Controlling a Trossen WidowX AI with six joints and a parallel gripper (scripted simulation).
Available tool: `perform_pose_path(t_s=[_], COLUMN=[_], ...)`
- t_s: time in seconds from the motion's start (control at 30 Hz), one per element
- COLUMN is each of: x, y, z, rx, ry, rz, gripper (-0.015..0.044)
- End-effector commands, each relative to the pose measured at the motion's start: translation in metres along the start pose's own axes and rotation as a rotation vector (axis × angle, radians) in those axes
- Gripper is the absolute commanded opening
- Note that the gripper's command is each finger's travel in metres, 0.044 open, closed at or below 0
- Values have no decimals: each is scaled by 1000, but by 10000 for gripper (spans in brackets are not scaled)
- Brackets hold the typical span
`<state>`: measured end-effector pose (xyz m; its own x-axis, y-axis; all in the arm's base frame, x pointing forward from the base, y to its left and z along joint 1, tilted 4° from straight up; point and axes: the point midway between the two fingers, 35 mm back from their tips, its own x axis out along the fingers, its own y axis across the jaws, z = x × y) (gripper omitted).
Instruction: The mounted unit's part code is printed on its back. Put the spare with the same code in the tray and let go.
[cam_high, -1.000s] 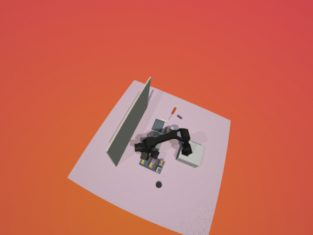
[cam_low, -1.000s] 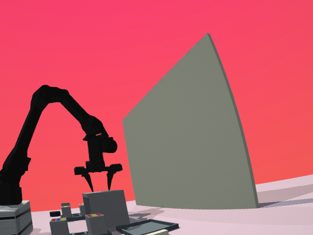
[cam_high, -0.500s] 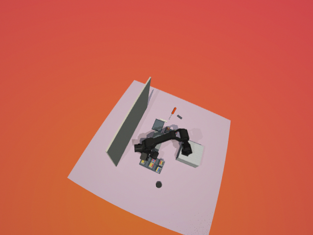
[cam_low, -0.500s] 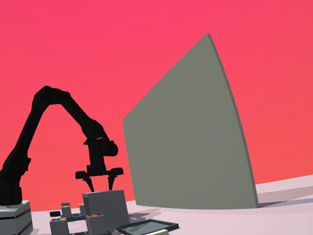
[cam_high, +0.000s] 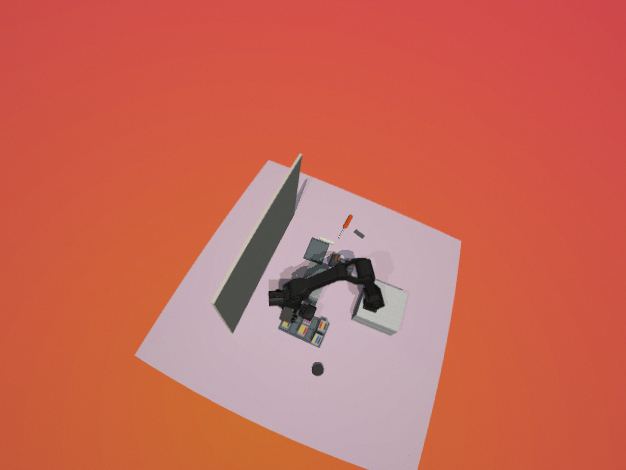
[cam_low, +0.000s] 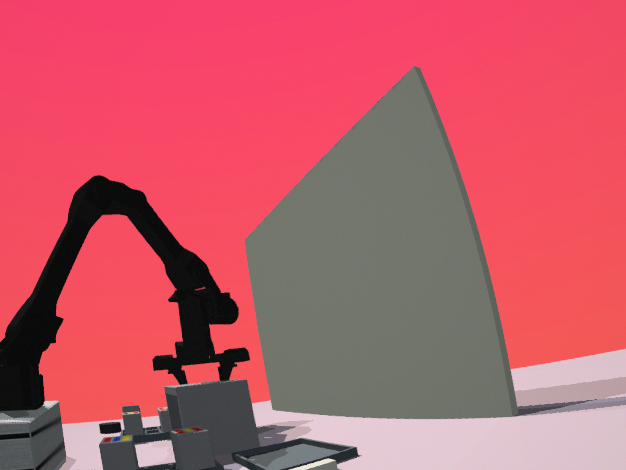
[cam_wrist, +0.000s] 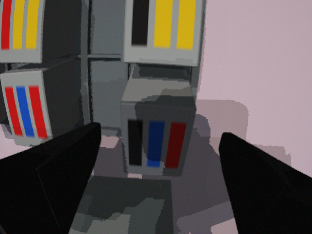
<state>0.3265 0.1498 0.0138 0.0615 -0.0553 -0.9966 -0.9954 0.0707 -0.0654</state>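
Note:
My gripper (cam_high: 297, 313) (cam_low: 204, 380) (cam_wrist: 162, 136) is open and empty. In the wrist view a grey unit with black, blue and red stripes (cam_wrist: 156, 145) shows between the open fingertips, in their shadow. Beyond it is a unit with black and yellow stripes (cam_wrist: 162, 31). To the left are a red-yellow-yellow unit (cam_wrist: 20, 30) and a red-blue-red unit (cam_wrist: 27, 112). They sit in a divided rack (cam_wrist: 106, 80). Two striped units (cam_low: 117, 452) (cam_low: 192, 449) stand nearer in the exterior view. The shallow tray (cam_high: 316, 249) is empty. The mounted unit's printed code cannot be made out.
A large grey upright block (cam_low: 217, 417) stands beside the tray. A tall grey wall (cam_high: 260, 247) (cam_low: 369, 278) rises behind the work area. A cream bar (cam_high: 327, 240), a red screwdriver (cam_high: 347, 221), a small grey block (cam_high: 359, 233) and a dark disc (cam_high: 317, 369) (cam_low: 109, 428) lie around.

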Motion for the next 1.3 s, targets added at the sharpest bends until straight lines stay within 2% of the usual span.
perform_pose_path(t_s=[0.0, 0.87, 1.07, 1.23, 1.27], x=[8, 40, 39, 39, 39], y=[1, 3, 3, 3, 3], z=[-1, -2, -2, -2, -2], rx=[-6, -6, 0, 0, 0], ry=[3, 3, 3, 3, 3], rz=[3, 4, 4, 4, 4], gripper=[300, 300, 142, 109, 83])
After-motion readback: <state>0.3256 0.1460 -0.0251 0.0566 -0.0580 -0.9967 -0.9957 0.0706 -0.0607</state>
